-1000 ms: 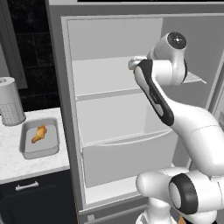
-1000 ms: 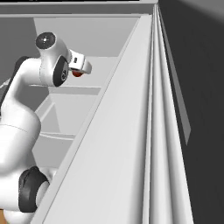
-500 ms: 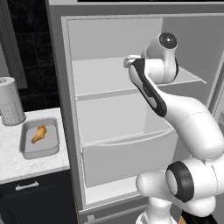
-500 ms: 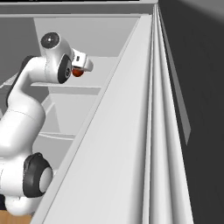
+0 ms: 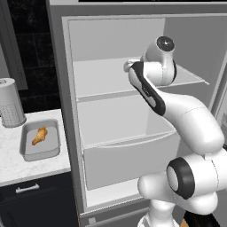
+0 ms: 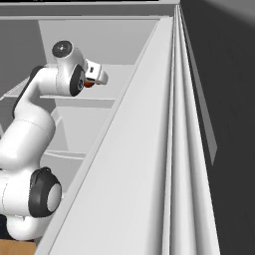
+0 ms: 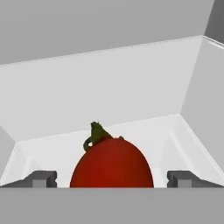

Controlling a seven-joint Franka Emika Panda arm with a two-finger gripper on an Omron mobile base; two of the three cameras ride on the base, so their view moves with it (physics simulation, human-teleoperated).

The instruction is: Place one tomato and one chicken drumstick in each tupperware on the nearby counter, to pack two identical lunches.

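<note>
Where the counter (image 5: 17,162) meets the left edge of the left base view, a paper-towel roll (image 5: 9,103) is seen standing upright at the back, against the dark wall. Just to its right, a grey tupperware (image 5: 41,139) lies flat on the marbled top, and a drumstick (image 5: 39,135) is held inside it. Below the counter, a dark cabinet with a silver handle (image 5: 27,189) is shown. Further right, the open fridge (image 5: 115,106) is seen with its white shelves, and the arm is stretched up to the upper shelf (image 5: 106,82).

In the right base view, the arm is seen at the left, with a bit of red showing beside the wrist, and the fridge's side wall (image 6: 134,164) runs down the middle.

In the hand view, the gripper (image 7: 112,179) is shown with its fingers (image 7: 43,179) spread wide apart, one on each side of a red tomato (image 7: 112,164). The tomato sits on the white shelf between them, its green stem on top, and no contact with either finger is seen.
</note>
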